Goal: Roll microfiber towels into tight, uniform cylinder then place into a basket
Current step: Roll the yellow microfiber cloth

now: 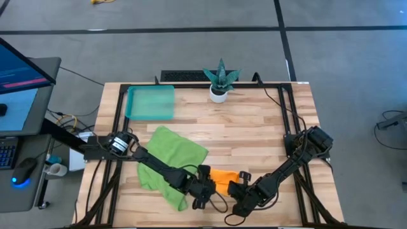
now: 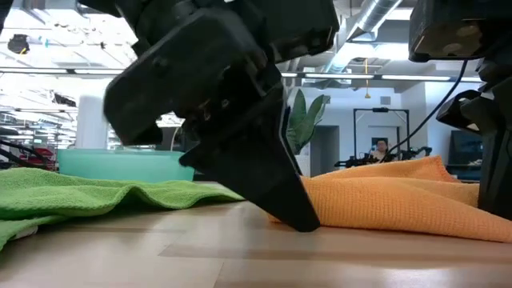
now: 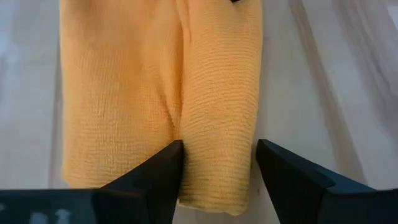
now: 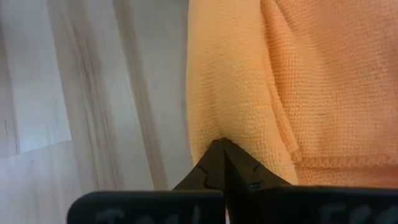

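Two grippers are positioned at the near edge of the table, one at each end of the orange towel (image 1: 224,178), which is lain there as a narrow folded strip between them. The left gripper (image 3: 219,180) is held with its fingers (image 3: 163,173) spread apart, and one fold of the orange cloth is straddled between them without being clamped; in the low view its dark fingertip is seen lowered to the wood at the towel's edge. The right gripper (image 4: 222,163) is shown with its fingers brought fully together, and their joined tip is pressed into a crease of the orange towel; whether cloth is pinched between them cannot be determined. The orange towel is seen slightly humped in the low view, resting on the table top (image 1: 254,121). Just beside it, on the left arm's side, the green towel (image 1: 175,149) is spread loosely and rumpled, partly covered by the left arm. Farther back, near the far left corner of the table, the basket (image 1: 151,103) is placed flat on the wood, well apart from both towels. At the far edge, near the middle, a small white pot with a green spiky plant (image 1: 220,81) is stood upright.
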Robot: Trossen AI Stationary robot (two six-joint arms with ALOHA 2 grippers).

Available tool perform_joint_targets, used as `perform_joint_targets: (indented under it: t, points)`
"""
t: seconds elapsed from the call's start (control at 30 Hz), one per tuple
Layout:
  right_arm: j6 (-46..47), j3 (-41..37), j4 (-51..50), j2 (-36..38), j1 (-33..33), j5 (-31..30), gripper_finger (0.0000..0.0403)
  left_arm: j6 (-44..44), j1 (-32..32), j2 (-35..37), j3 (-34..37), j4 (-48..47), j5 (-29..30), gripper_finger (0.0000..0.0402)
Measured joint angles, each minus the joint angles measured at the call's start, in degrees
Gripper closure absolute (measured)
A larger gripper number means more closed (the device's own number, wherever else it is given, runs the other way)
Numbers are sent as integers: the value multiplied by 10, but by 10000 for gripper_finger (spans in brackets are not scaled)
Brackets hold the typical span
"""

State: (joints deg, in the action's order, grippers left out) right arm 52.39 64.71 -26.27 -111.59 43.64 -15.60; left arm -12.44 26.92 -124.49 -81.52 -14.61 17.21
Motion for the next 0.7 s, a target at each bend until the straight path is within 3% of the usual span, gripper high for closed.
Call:
perform_joint_targets:
  t: [0.43, 0.7]
  points:
    - [21, 0, 18, 0, 1, 29, 381, -66, -8, 1, 1, -5, -67, 360]
    - [-1, 15, 54, -3, 4, 63, 312, -90, -25, 1, 1, 0, -144, 364]
